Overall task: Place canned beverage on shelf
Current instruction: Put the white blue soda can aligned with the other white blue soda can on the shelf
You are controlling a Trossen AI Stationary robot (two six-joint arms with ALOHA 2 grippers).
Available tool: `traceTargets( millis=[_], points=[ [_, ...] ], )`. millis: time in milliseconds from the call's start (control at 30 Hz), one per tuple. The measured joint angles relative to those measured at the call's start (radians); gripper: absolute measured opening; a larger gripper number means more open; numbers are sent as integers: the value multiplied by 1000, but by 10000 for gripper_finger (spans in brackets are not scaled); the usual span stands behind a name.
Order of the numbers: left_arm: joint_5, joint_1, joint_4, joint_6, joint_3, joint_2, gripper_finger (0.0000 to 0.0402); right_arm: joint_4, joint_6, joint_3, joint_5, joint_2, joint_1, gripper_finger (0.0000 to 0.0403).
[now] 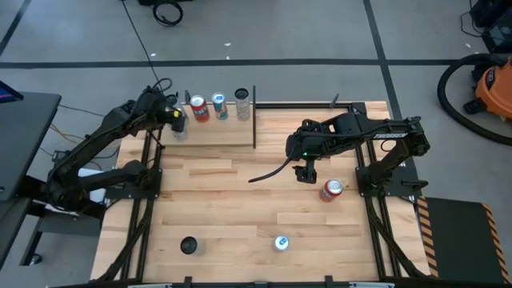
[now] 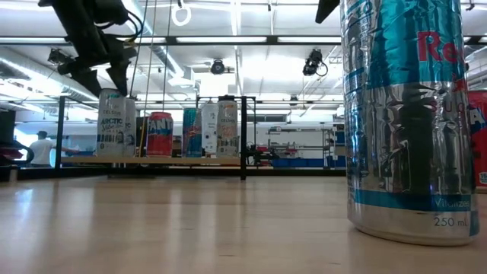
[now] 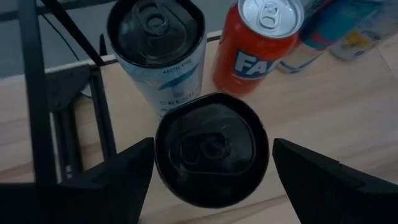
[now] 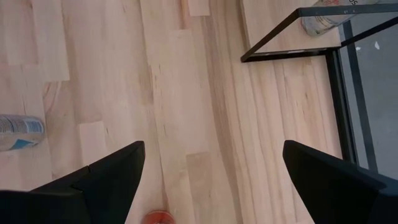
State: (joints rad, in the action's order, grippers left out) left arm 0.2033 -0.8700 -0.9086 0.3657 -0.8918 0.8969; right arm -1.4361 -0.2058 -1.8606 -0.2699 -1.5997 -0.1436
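Note:
My left gripper (image 1: 177,122) is at the left end of the shelf (image 1: 216,133), open around a can with a black top (image 3: 211,149). Just behind it stands a white can with a black top (image 3: 155,43). An orange can (image 3: 261,43) and a blue can (image 1: 219,106) stand further along the shelf. In the low view, a white can (image 2: 116,122) shows under the left gripper (image 2: 103,85); which of the two black-topped cans it is I cannot tell. My right gripper (image 1: 306,174) hangs open over the table's right half, near a red can (image 1: 332,190). My left gripper has the black-topped can between its two fingers (image 3: 124,174), one at each side of the upper rim (image 3: 163,155). The fingers slant down from the table's left. The can is upright. Its own top hides its base, so I cannot tell whether it rests on the shelf.
A clear can (image 1: 242,104) stands at the shelf's right end, by a black upright rod (image 1: 254,116). A blue and silver can (image 1: 281,242) and a black can (image 1: 189,245) stand near the table's front edge. Bare wood lies between them and the shelf.

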Motion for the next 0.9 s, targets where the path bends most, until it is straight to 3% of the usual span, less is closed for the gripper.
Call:
traceTargets(
  millis=[667, 900],
  points=[
    [7, 0, -29, -22, 0, 0, 313, 0, 0, 0, 1, 0, 0, 391],
    [5, -3, -56, -71, 0, -1, 268, 0, 0, 0, 1, 0, 0, 391]
  ],
)
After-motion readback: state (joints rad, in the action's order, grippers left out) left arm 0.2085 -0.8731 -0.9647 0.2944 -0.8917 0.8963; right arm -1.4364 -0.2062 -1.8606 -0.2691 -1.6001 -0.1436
